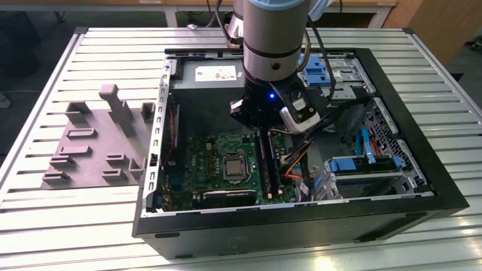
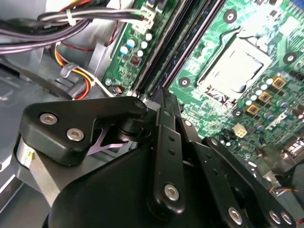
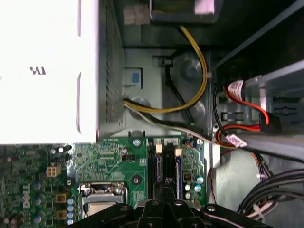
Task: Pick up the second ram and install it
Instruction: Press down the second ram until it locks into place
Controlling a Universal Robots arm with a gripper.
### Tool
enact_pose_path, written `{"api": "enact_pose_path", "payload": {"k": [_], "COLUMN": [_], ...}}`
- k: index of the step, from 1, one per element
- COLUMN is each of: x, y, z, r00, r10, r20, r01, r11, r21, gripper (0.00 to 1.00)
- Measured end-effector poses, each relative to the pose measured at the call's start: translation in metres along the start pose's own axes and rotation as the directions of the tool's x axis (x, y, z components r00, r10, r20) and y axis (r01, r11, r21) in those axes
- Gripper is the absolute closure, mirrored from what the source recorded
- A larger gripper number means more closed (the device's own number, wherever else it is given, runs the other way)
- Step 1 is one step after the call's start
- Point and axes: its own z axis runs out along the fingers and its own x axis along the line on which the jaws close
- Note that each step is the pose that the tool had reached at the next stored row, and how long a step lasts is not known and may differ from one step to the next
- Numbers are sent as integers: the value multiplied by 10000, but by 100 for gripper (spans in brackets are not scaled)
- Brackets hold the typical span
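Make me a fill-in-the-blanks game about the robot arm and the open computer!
1. The gripper hangs over the long black memory ____ on the green motherboard.
2. The grey plastic holder lies on the table ____ the computer case.
3. The motherboard's colour is ____.
4. The drive brackets inside the case are ____.

Missing words: slots; outside; green; blue

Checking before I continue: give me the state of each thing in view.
Gripper: down inside the case, over the memory slots.
Computer case: side panel off, lying flat.
Memory slots: under the gripper; seating cannot be told.
Processor socket: latched shut, no cooler.
Grey holder: empty.
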Motion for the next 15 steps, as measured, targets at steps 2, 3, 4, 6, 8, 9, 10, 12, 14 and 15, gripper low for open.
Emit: {"api": "enact_pose_path", "payload": {"k": [2,3,4,6,8,9,10,12,14,15], "x": [1,1,2,1,1,1,-4,-16,-26,-26], "y": [30,44,53,58,58,59,59,61,62,62], "z": [2,3,4,4,4,4,5,7,12,17], "r00": [10000,10000,10000,10000,10000,10000,10000,10000,10000,10000], "r10": [0,0,0,-1,0,1,0,0,0,0], "r20": [0,0,0,0,0,-1,-1,0,-1,-1], "r01": [0,0,0,1,0,-1,0,0,0,0], "r11": [10000,10000,10000,10000,10000,10000,10000,10000,10000,10000], "r21": [-1,0,0,0,0,0,0,-1,0,1], "gripper": [89,89,89,89,89,89,89,89,89,89]}}
